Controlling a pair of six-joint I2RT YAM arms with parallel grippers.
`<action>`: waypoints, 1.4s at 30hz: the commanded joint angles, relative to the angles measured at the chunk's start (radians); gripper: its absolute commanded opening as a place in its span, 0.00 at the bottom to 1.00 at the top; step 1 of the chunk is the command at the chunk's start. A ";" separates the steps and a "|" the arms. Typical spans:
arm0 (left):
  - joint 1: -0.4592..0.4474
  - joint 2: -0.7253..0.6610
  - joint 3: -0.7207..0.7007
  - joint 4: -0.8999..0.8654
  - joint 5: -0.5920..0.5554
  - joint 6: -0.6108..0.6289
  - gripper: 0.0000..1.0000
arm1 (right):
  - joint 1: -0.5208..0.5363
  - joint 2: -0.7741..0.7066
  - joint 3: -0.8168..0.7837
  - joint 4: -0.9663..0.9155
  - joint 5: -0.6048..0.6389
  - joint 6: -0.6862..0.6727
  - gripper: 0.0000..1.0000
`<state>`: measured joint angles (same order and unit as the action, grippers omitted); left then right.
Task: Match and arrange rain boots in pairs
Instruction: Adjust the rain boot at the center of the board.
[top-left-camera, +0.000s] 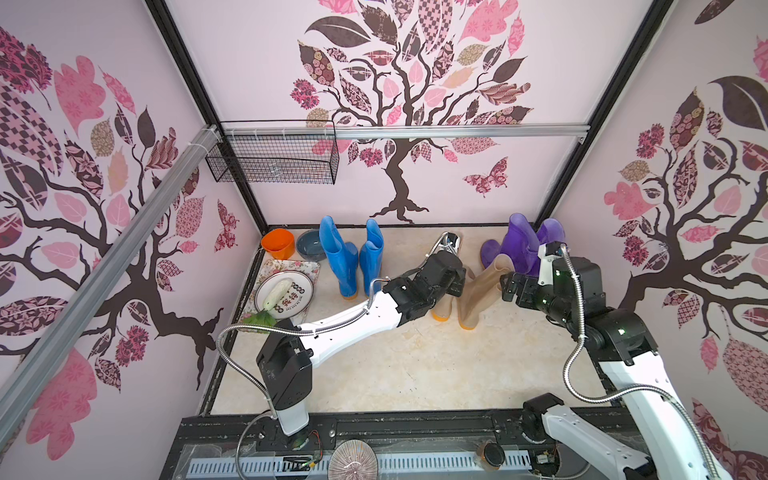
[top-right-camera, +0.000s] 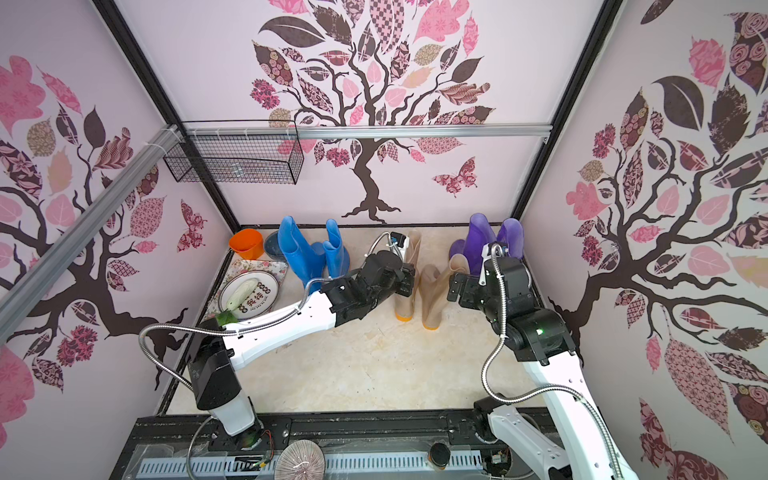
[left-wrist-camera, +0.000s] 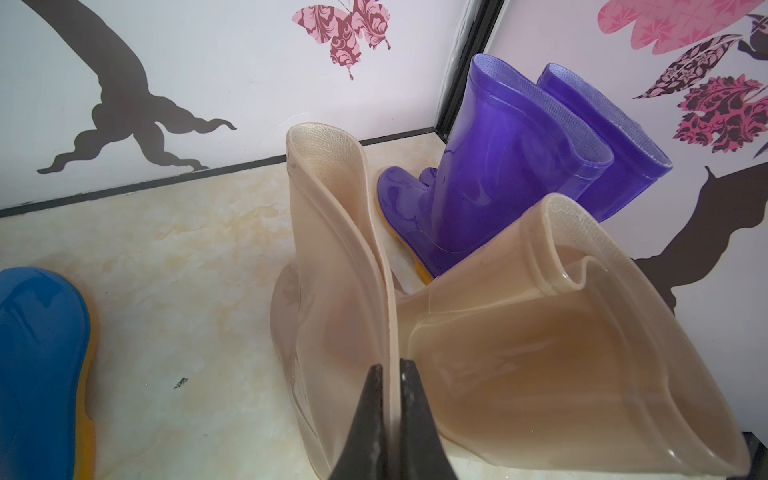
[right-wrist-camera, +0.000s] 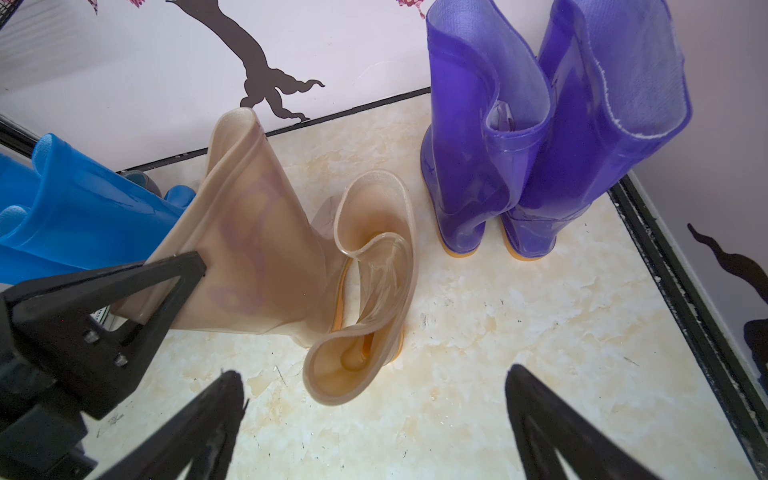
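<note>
In both top views a cream marbled bench (top-left-camera: 395, 374) carries all six boots toward its far edge. Two bright blue glossy rubber rain boots (top-left-camera: 338, 259) stand upright side by side at the far left. Two purple glossy rubber rain boots (top-left-camera: 519, 245) stand together in the far right corner. Between those pairs, and a little nearer, two translucent beige rubber rain boots with orange-yellow soles stand just beside each other. They are the left beige boot (left-wrist-camera: 332, 257) and the right beige boot (left-wrist-camera: 540, 332), whose top is folded in on itself. The left hand (left-wrist-camera: 390, 370) is pinched tight on the flattened top edge of the left beige boot's shaft. The right hand (right-wrist-camera: 374, 374) has its fingers spread wide and grips nothing. It hangs close over the right beige boot's crumpled top. At the far left, beside the blue pair, sit a grey-blue round bowl (top-left-camera: 309, 245) and a small orange plastic cup (top-left-camera: 277, 245).
</note>
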<state>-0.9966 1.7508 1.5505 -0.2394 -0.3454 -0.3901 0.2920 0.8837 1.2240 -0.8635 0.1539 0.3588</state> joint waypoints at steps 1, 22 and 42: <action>-0.014 -0.054 -0.018 0.100 -0.040 -0.015 0.00 | -0.005 0.028 0.016 -0.015 0.031 0.008 1.00; -0.012 -0.100 -0.057 0.142 -0.051 0.026 0.00 | -0.099 0.268 -0.008 0.131 -0.154 -0.035 0.70; 0.166 -0.061 0.282 -0.050 -0.008 0.216 0.00 | -0.069 0.485 0.388 0.166 -0.362 -0.113 0.00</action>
<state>-0.8444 1.6985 1.7245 -0.3824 -0.3351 -0.2127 0.2073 1.3266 1.4864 -0.7822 -0.1604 0.2634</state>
